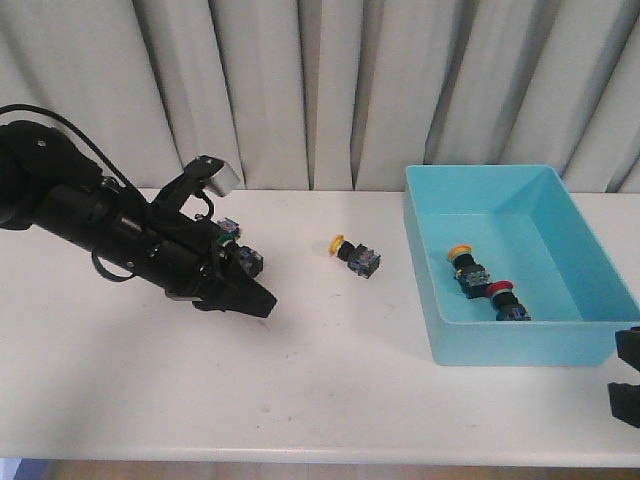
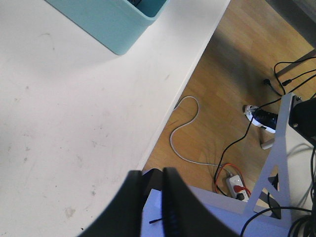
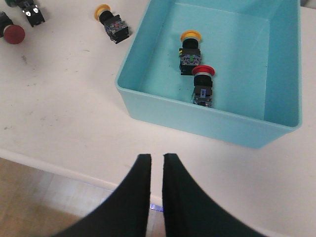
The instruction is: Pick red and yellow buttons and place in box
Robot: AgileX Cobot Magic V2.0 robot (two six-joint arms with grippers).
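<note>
A yellow button (image 1: 354, 253) lies on its side on the white table, left of the turquoise box (image 1: 500, 342); it also shows in the right wrist view (image 3: 111, 20). Inside the box (image 3: 148, 104) lie a yellow button (image 1: 465, 262) (image 3: 190, 48) and a red button (image 1: 503, 297) (image 3: 203, 83). Another red button (image 3: 13, 33) lies at the far left of the table, hidden by the arm in the front view. My left gripper (image 1: 265, 303) (image 2: 156, 173) hovers well above the table, shut and empty. My right gripper (image 3: 157, 159) is shut and empty, before the box's near wall.
Two more switch bodies (image 1: 246, 260) show just behind my left arm, partly hidden; their cap colours cannot be told. The table's front edge (image 2: 163, 123) runs under the left gripper, with cables on the floor beyond. Curtains hang behind the table.
</note>
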